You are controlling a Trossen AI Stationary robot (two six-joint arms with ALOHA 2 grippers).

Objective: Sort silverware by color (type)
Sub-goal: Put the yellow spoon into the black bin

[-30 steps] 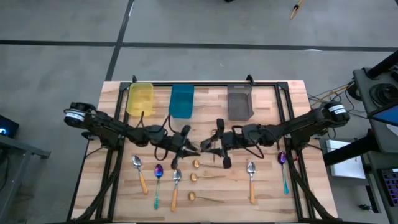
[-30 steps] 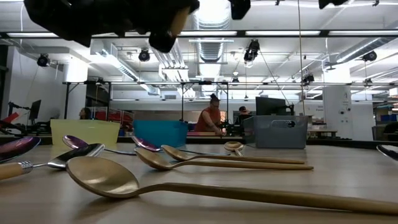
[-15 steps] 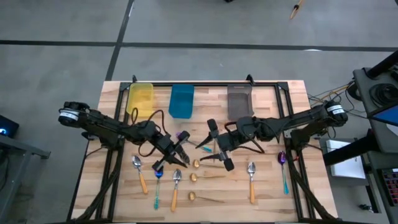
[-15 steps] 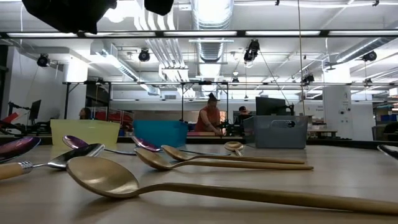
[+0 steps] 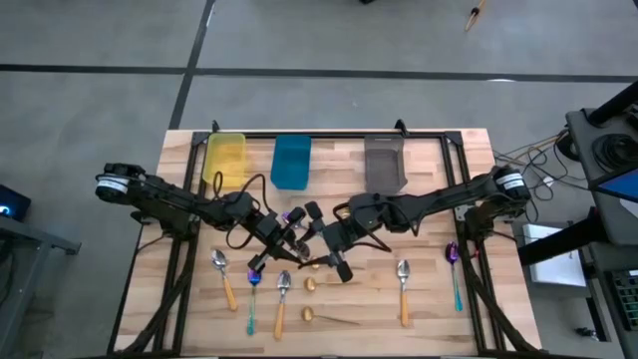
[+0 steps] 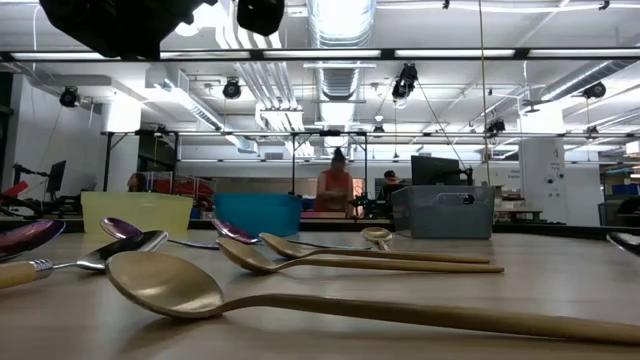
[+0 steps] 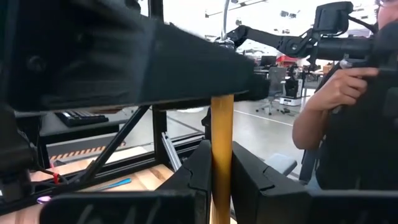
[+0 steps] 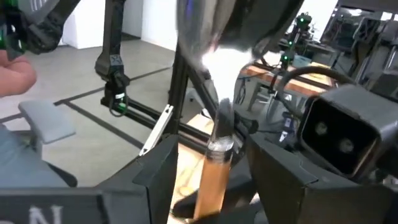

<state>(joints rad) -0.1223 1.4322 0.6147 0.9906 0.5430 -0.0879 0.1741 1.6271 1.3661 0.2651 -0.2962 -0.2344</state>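
the left gripper [image 5: 291, 239] is above the middle of the pale wooden plank table [image 5: 439, 299], and its two dark fingers [image 7: 198, 171] are closed tight on a thin orange handle [image 7: 221, 149] that stands between them. the right gripper [image 5: 324, 244] is just beside it, almost tip to tip, and its fingers [image 8: 158, 171] are still open around a silver spoon with a round orange handle [image 8: 214, 168]; the shiny bowl of this spoon is toward the camera. if both grippers are at one and the same spoon, i cannot tell.

the other spoons lie flat on the front part of the table. a smooth matte all-gold spoon [image 6: 170, 285] with a long thin handle lies nearest to the low camera, and a second gold spoon [image 6: 250, 257] lies behind it. a glossy purple spoon with a teal handle [image 5: 455, 269] lies alone near the right edge.

at the far edge stand three rectangular plastic bins: a translucent yellow bin [image 5: 224, 158], a blue bin [image 5: 291, 162] and a grey bin [image 5: 385, 165].
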